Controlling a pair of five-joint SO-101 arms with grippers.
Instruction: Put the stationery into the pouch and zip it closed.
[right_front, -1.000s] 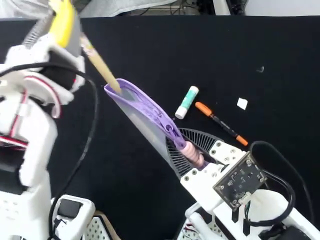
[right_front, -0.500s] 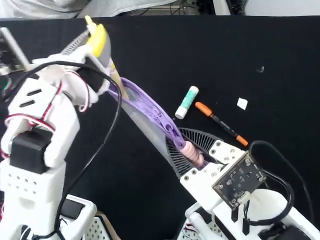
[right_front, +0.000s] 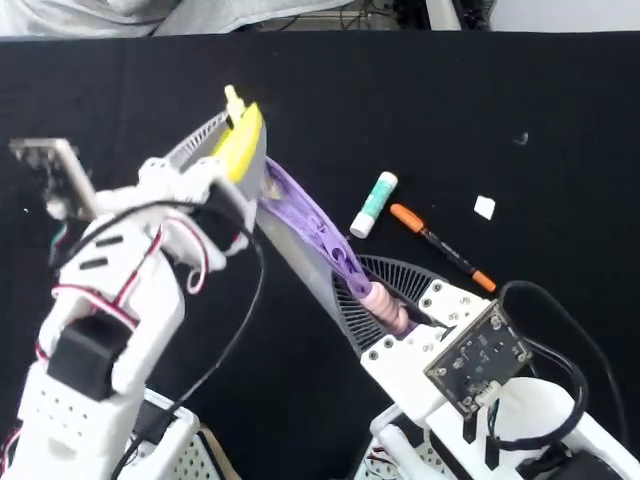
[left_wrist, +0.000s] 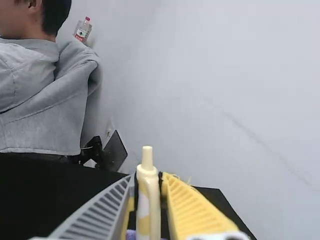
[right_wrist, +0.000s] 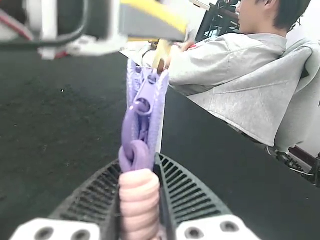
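Note:
A purple pouch (right_front: 315, 235) is held up off the black table (right_front: 520, 90), slanting from centre to lower right. My right gripper (right_front: 388, 310) is shut on the pink coiled loop (right_wrist: 139, 197) at the pouch's (right_wrist: 145, 95) near end. At the far end, my left gripper (right_front: 233, 125) is shut on a tan pencil-like stick (left_wrist: 147, 200) between its grey and yellow fingers. The stick (right_wrist: 161, 54) reaches down into the pouch's open mouth; its lower part is hidden. A glue stick (right_front: 374, 204), an orange pen (right_front: 440, 247) and a small white eraser (right_front: 484, 207) lie on the table to the right.
The left arm's white body (right_front: 120, 320) covers the lower left of the table. The right arm's base and board (right_front: 478, 360) fill the lower right. A person in a grey top (right_wrist: 235, 75) sits beyond the table's far edge.
My left arm has swung down and to the right, bringing the stick from above the pouch's mouth deeper into it. The right arm and the pouch's near end have stayed put.

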